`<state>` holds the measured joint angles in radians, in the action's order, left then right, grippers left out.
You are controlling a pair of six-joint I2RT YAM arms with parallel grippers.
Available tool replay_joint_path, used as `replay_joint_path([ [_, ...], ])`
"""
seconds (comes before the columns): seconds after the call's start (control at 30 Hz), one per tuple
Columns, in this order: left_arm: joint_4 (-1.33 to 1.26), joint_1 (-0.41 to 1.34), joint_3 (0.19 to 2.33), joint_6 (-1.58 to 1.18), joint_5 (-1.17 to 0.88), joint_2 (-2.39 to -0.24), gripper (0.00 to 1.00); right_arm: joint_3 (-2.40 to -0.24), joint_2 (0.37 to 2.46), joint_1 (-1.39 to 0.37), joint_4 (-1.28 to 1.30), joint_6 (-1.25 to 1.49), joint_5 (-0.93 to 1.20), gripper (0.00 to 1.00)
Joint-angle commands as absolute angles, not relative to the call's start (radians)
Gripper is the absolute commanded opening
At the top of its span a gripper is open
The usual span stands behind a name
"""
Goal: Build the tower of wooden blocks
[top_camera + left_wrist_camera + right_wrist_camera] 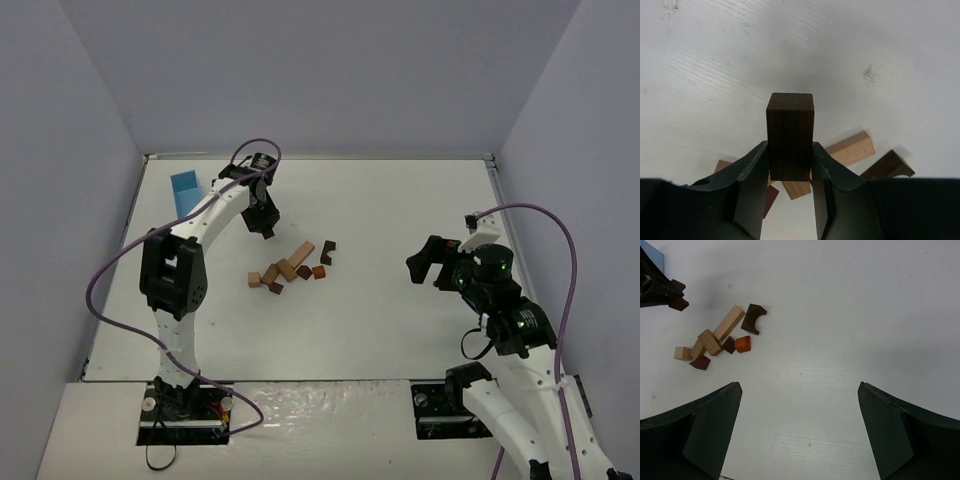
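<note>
Left gripper [789,150]: is grasping a dark block [790,117], holding it just beside the pile [290,268].
Right gripper [799,390]: is hanging released, well apart from the pile.
Pile: blocks [715,340] are lying loose on the table [400,200].

Top camera looked down from 6 o'clock; both wrist views, left nearer, shared its wood blocks [290,268].

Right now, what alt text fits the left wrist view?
The left gripper clamps a dark brown block upright over the white table. Behind it lie a tan bar, a dark brown piece and other blocks, partly hidden.
</note>
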<state>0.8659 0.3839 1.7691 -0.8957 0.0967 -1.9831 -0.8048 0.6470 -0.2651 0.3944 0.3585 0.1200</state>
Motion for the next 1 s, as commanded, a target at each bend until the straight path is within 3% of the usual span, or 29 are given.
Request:
replay_joint_path([
  [0.0,0.879,0.338,1.864,-0.958,0.071,-2.042,0.04,-0.858,0.709,-0.273,0.35,0.337,0.048,1.0],
  [0.2,0.879,0.337,1.909,-0.989,0.082,-2.114,0.07,-0.845,0.737,-0.273,0.35,0.329,0.025,1.0],
  [0.43,0.868,0.312,1.908,-0.996,0.04,-2.142,0.18,-0.847,0.74,-0.273,0.349,0.357,-0.009,1.0],
  [0.53,0.866,0.31,1.937,-0.962,0.028,-2.141,0.32,-0.845,0.755,-0.273,0.348,0.347,-0.042,1.0],
  [0.63,0.866,0.311,1.948,-0.906,0.03,-2.117,0.6,-0.846,0.762,-0.272,0.348,0.328,-0.044,1.0],
  [0.8,0.861,0.32,1.902,-0.815,0.068,-2.042,0.83,-0.877,0.796,-0.273,0.348,0.297,-0.024,1.0],
  [0.97,0.841,0.348,1.862,-0.567,0.023,-1.997,0.87,-0.916,0.846,-0.273,0.348,0.272,0.028,1.0],
])
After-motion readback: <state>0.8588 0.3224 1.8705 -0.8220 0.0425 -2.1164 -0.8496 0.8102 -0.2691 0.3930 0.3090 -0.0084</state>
